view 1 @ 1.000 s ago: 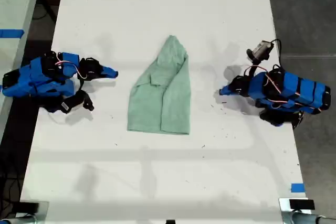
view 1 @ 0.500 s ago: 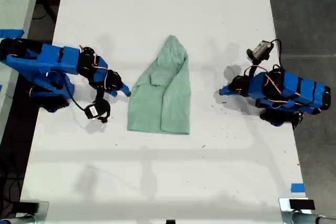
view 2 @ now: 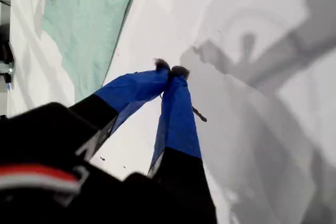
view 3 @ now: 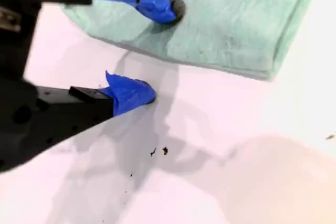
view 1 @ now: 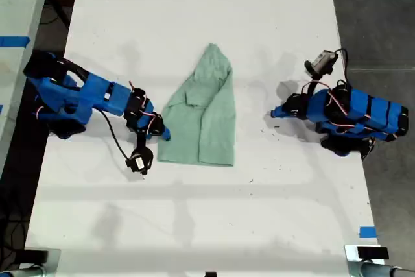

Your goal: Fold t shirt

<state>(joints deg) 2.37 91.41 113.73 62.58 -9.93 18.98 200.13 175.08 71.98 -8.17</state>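
Pale mint-green soft fabric, the wrinkled t shirt (view 1: 201, 118) lies in the middle of the white worktop (view 1: 194, 212), narrow at its far end and wide at its near hem. One layer is folded over, so what is under it is hidden.

My second claw (view 1: 163, 135) is at the hem corner on the exterior view's left. Its wrist view shows the claw (view 3: 161, 51) spread apart. One blue tip is over the cloth (view 3: 231, 14), and the other is on bare worktop just beside the edge. I cannot tell whether the upper tip presses the fabric.

My first claw (view 1: 277, 112) sits well apart on the exterior view's right. Its tips (view 2: 170, 70) are pinched together on nothing, and only a cut-off strip of shirt (view 2: 89, 19) shows there.
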